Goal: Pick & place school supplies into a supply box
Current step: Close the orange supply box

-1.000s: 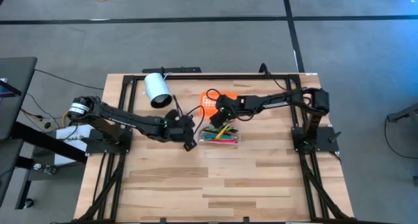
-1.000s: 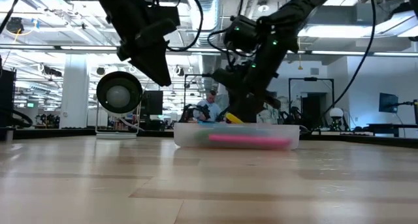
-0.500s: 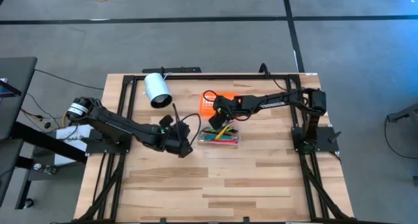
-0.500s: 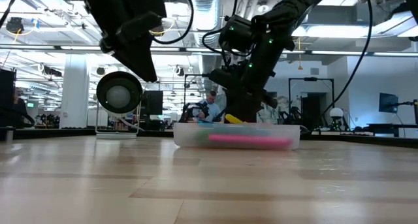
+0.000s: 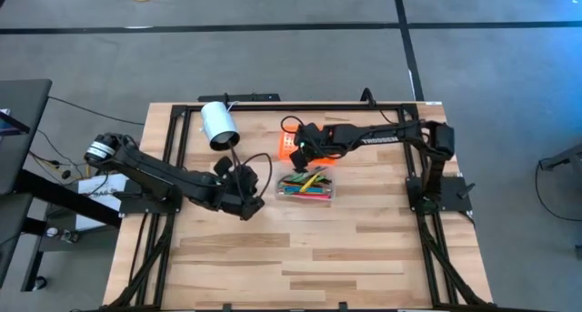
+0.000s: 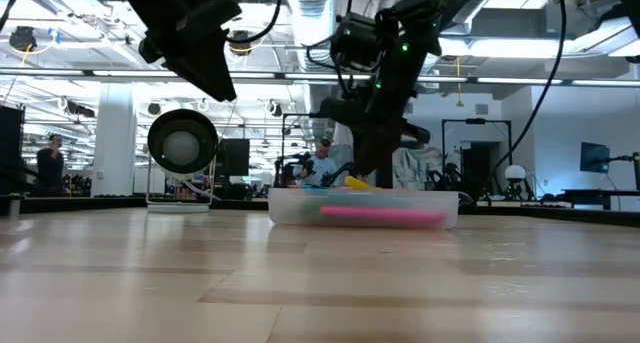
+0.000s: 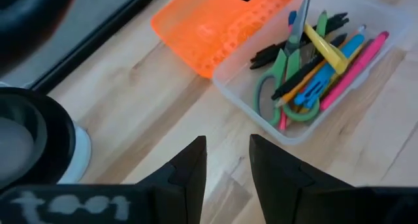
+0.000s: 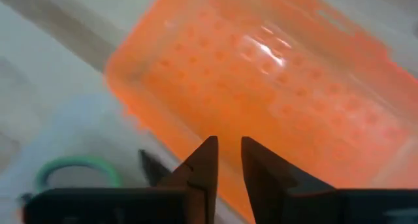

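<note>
A pale wooden bench (image 5: 300, 248) seen from above, with two dark robot arms reaching toward its middle. A white lamp stands near the far edge. Near the middle sits the clear supply box (image 5: 306, 186), its tray holding the school supplies (image 7: 313, 61): pink, yellow, blue and green pens, dark markers and green-handled scissors (image 7: 287, 100). An orange basket (image 7: 219, 25) stands at the tray's far side. The right hand (image 5: 300, 151) hangs above the basket, fingers narrowly parted and holding nothing. The left hand (image 5: 253, 190) hovers just left of the box, fingers slightly apart and empty.
</note>
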{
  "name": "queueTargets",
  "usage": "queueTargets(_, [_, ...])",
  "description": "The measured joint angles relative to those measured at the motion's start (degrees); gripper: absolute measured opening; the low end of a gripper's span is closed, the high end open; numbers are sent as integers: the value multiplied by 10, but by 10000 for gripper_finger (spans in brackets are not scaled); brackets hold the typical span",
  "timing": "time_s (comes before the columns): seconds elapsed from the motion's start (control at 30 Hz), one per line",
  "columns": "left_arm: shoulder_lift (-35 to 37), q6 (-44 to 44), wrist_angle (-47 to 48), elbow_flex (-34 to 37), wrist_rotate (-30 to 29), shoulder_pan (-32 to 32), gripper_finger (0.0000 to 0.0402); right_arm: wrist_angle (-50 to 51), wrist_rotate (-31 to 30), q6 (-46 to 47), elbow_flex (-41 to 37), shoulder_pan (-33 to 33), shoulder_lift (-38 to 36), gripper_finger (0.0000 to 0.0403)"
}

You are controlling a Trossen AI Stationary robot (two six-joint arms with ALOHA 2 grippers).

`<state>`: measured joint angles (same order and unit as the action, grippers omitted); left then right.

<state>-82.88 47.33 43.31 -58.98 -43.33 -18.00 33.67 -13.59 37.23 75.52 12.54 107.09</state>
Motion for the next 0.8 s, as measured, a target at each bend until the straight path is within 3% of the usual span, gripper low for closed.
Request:
queueTargets(0.3, [6, -2, 10, 0, -11, -8, 107, 40, 23, 2, -1, 7, 0, 4])
queueTargets(0.8, [6, -12, 10, 0, -24, -7, 107, 42, 32, 13, -8, -1, 0, 0])
